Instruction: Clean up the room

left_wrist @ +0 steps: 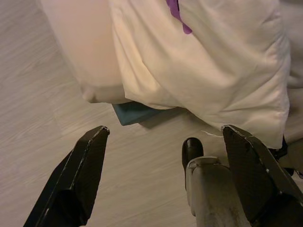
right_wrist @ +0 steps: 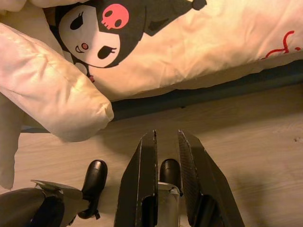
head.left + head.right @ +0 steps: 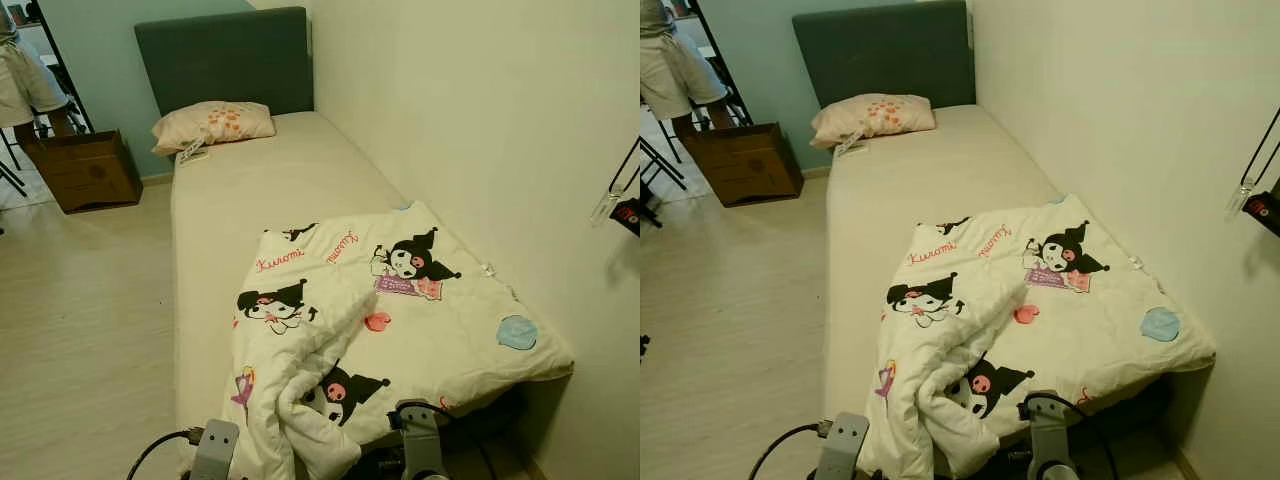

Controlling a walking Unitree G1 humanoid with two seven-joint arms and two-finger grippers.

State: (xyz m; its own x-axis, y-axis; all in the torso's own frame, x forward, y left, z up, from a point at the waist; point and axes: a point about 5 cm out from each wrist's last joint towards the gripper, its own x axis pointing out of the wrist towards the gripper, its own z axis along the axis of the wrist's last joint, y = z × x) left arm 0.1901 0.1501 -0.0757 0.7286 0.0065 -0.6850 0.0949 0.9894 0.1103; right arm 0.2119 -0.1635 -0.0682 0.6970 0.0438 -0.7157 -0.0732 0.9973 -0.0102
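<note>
The left hand (image 1: 163,142) hangs with fingers spread wide and empty above the floor (image 1: 42,118), just beside the drooping edge of the cartoon-print quilt (image 3: 400,310). The right hand (image 2: 166,142) has its fingers nearly together, gripping nothing. The quilt lies rumpled over the foot of the bed (image 3: 270,180), one corner spilling off it.

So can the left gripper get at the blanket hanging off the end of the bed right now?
Probably yes. The left gripper is open and about level with the bed, and the blanket's drooping corner hangs just ahead of its fingers with nothing between them.
</note>
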